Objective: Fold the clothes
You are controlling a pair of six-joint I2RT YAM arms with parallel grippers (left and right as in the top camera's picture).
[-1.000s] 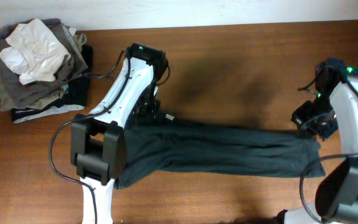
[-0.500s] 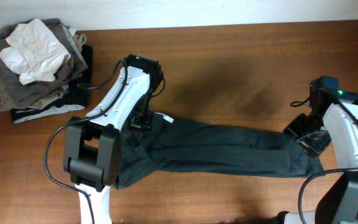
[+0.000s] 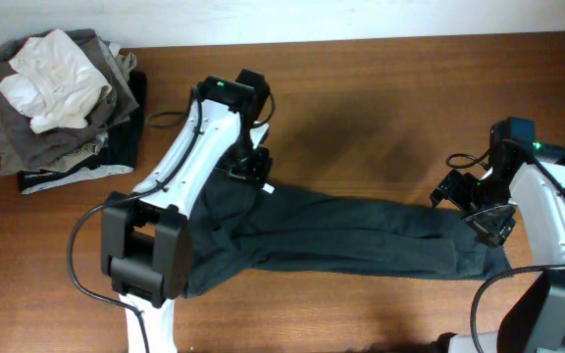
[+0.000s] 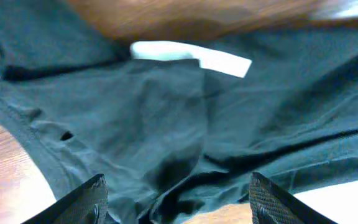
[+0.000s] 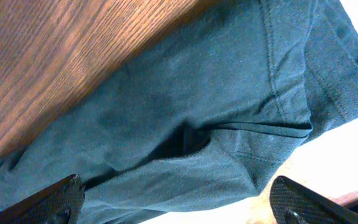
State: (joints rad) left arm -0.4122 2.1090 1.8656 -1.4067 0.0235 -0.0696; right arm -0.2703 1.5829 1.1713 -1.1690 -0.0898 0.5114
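A dark teal garment [image 3: 341, 233] lies stretched in a long band across the table, left to right. My left gripper [image 3: 255, 165] hovers over its upper left end, open, with nothing between its fingers. The left wrist view shows the crumpled cloth [image 4: 166, 118] with a white label [image 4: 194, 57] beyond the spread fingertips [image 4: 89, 198]. My right gripper [image 3: 467, 194] stands open above the garment's right end. In the right wrist view the hemmed cloth [image 5: 197, 118] lies loose between the wide-apart fingertips [image 5: 58, 198].
A pile of grey, white and dark clothes [image 3: 62, 93] sits at the back left corner. The bare brown table [image 3: 381, 108] stretches behind the garment. Bare table also shows in front of the garment.
Both grippers have opened and let go of the garment. The left gripper moved slightly back; the garment's ends dropped onto the table.
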